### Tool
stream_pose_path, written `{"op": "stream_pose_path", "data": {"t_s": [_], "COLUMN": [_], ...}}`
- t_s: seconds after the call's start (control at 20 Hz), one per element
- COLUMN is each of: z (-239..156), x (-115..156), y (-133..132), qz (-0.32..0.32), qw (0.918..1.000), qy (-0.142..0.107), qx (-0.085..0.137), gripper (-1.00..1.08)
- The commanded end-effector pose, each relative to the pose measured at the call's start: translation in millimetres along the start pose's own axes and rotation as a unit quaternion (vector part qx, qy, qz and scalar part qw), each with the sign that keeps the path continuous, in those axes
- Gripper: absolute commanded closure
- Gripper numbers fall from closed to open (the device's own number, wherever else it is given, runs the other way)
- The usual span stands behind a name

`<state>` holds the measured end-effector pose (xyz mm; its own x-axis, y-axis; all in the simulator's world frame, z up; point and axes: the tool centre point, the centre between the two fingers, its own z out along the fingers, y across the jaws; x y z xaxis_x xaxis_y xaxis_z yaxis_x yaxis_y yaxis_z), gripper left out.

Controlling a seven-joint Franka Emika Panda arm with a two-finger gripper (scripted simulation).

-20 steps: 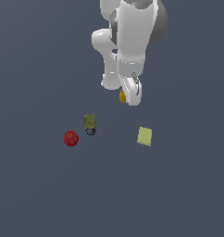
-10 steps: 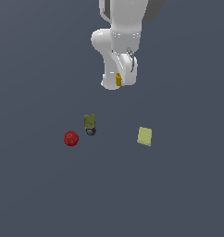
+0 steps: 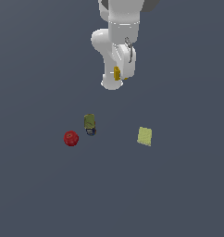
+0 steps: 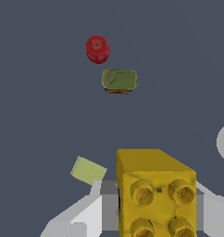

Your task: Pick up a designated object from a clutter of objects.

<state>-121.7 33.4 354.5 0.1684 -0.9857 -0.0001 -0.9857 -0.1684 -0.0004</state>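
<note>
The yellow cube (image 3: 117, 73) is held in my gripper (image 3: 118, 76), lifted well above the floor under the white arm. In the wrist view the yellow cube (image 4: 155, 192) fills the near part, with round studs on its face, clamped between my grey fingers (image 4: 97, 210). The red ball (image 3: 71, 138), the olive-green block with a dark end (image 3: 90, 123) and the pale yellow-green square (image 3: 145, 136) lie on the floor below. They also show in the wrist view: the ball (image 4: 97, 48), the block (image 4: 119, 80), the square (image 4: 88, 169).
The grey floor (image 3: 178, 194) spreads all around the three lying items. The white arm (image 3: 121, 28) hangs from the top of the exterior view.
The gripper has risen higher with the yellow cube in it and moved slightly toward the exterior view's left. The three items on the floor have not moved.
</note>
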Motion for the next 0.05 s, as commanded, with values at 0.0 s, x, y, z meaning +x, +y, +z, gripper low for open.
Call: {"op": "stream_pose_path", "data": {"t_s": [0.0], "z": [-0.1], "x": [-0.1], "y": [-0.3], "qz": [0.000], "qw": [1.0000], "qy": [0.000], "qx": [0.000], "gripper": [1.08]}}
